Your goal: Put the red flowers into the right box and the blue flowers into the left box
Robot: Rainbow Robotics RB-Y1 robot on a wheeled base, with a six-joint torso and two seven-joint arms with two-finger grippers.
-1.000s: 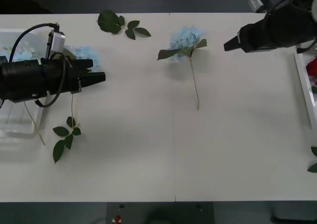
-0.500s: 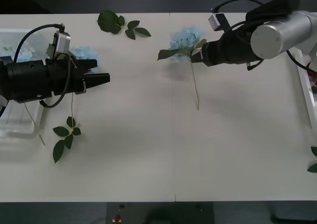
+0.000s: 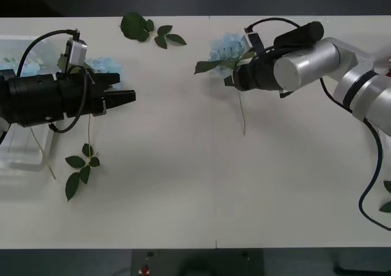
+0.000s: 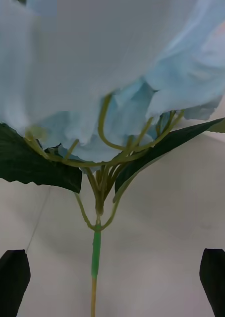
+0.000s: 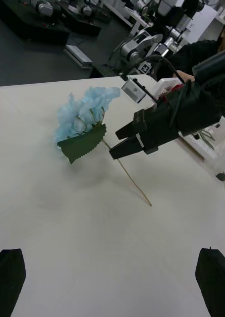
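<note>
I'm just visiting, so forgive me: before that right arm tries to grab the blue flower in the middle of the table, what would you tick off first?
1. Right gripper is at the blue flower, by the stem just below the bloom: ok.
2. Its fingers are open, one on each side of the stem: ok.
3. Stem already pinched: not ok, the fingers stand apart from it.
4. Broad leaf out of the fingers' way: cannot tell, it spreads close above them.
5. Left gripper is away from this flower, near the left box: ok.
6. Room left in the left box: cannot tell, the arm covers much of it.
</note>
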